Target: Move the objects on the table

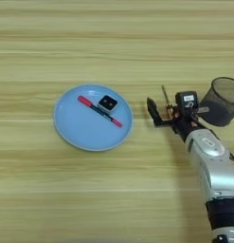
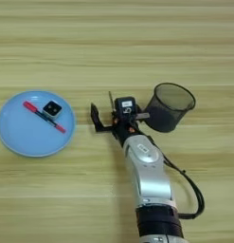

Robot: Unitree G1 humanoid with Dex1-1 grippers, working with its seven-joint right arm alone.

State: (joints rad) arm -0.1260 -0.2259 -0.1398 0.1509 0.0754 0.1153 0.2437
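Between the spread gripper [image 2: 105, 116] fingers [image 2: 94, 115] — nothing; plate [image 2: 14, 142] well left.

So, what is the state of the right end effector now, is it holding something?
Right end effector: open and empty, between the plate and the mesh cup.

A: What sits on the plate [image 1: 73, 130]?

B: The pen [image 1: 99, 111] lies slantwise across it, and the cube [image 1: 107, 103] is just behind the pen's middle, touching it.

A: And to the right?

B: The claw [image 2: 109, 118] is between plate and mesh cup [image 2: 168, 107], over the bench [image 1: 113, 42]. The cup stands rightmost, just beside the claw.
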